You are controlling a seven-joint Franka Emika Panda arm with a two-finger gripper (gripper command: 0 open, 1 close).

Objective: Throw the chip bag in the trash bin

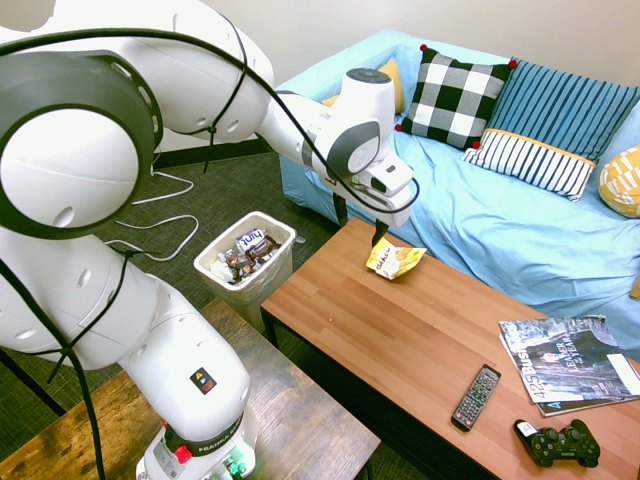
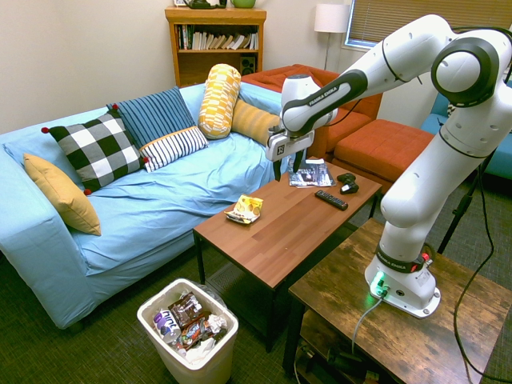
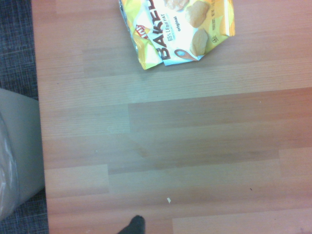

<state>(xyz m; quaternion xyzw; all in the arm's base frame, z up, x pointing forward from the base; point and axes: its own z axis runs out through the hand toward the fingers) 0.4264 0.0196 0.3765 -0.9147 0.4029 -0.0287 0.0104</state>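
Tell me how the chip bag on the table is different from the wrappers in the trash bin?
The chip bag is yellow and white; the wrappers are mostly dark. The chip bag lies alone on the wooden table; the wrappers are piled together inside the trash bin on the floor. Both look like shiny snack packaging.

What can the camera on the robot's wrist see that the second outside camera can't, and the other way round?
Only the wrist view shows the print on the chip bag: "BAKED" and "original".

Only the second exterior view shows the open gripper above the table, the blue sofa, the remote, the game controller and the wrappers in the trash bin.

Both show the chip bag lying on the wooden coffee table.
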